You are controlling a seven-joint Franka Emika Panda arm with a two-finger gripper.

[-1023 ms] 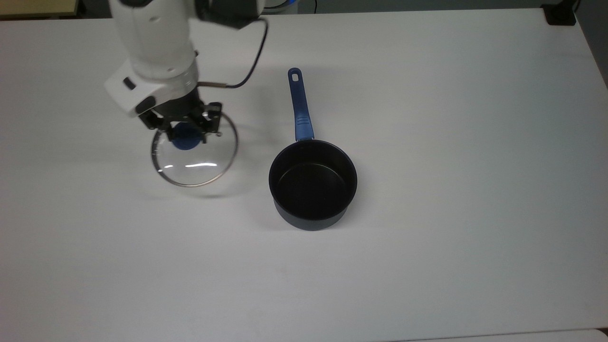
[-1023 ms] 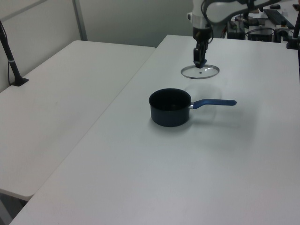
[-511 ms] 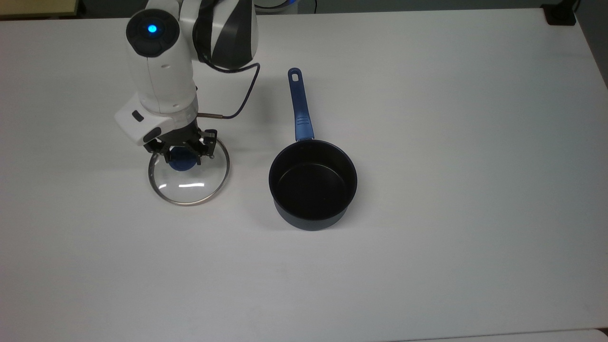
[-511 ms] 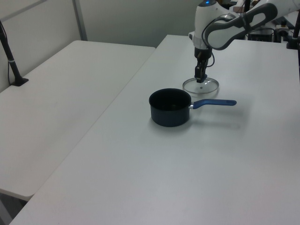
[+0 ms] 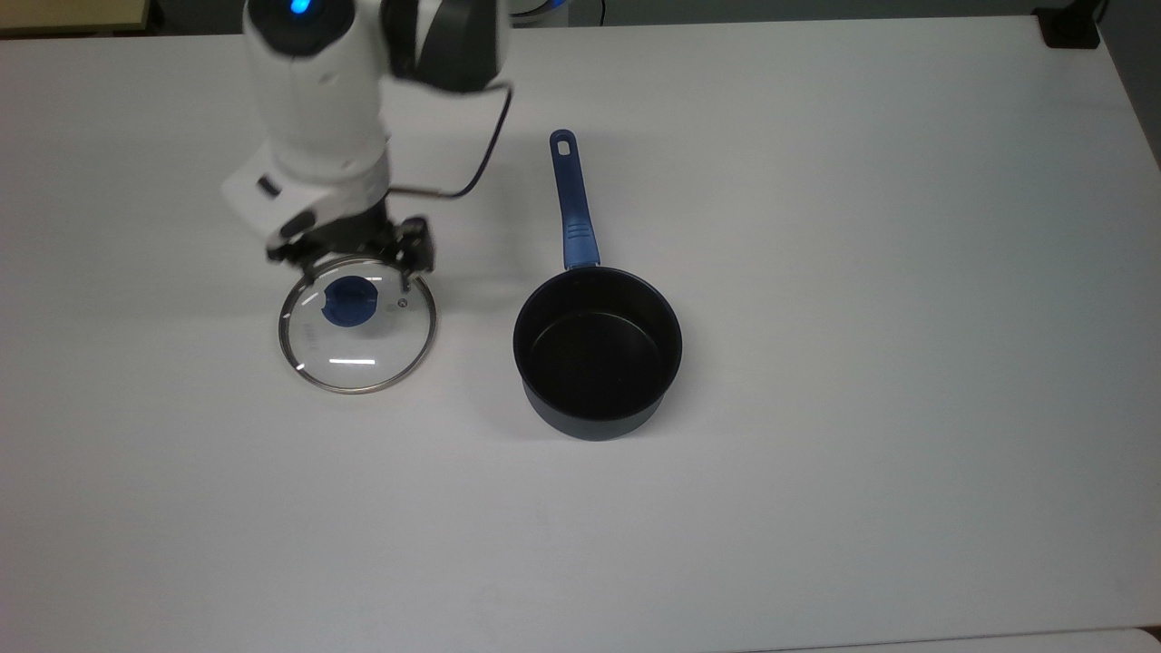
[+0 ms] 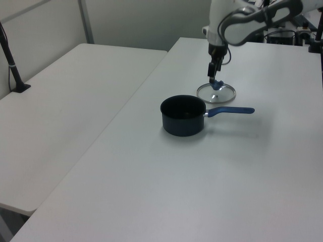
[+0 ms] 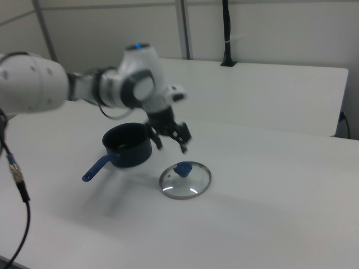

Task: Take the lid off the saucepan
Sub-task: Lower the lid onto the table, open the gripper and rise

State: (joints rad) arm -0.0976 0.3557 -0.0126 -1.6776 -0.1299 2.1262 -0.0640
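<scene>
The lid (image 5: 358,349), clear glass with a metal rim and a blue knob (image 5: 351,300), lies flat on the white table (image 5: 816,272), to the top view's left of the saucepan. The saucepan (image 5: 597,349) stands uncovered, dark with a black inside, its blue handle (image 5: 571,204) pointing to the top view's upper edge. My gripper (image 5: 354,257) hangs just above the lid's knob, open and holding nothing. The left view shows the gripper (image 6: 214,76) above the lid (image 6: 216,93) behind the saucepan (image 6: 183,115). The right view shows the open gripper (image 7: 170,144) over the lid (image 7: 184,180).
A second white table (image 6: 60,101) adjoins on the left view's left, with a black post (image 6: 10,55) on it. A black block (image 5: 1070,27) sits at the top view's upper right corner. A dark cable (image 5: 481,154) loops from my wrist.
My gripper has let go of the blue knob, opened and risen a little. The lid now lies flat on the table. The saucepan has not moved.
</scene>
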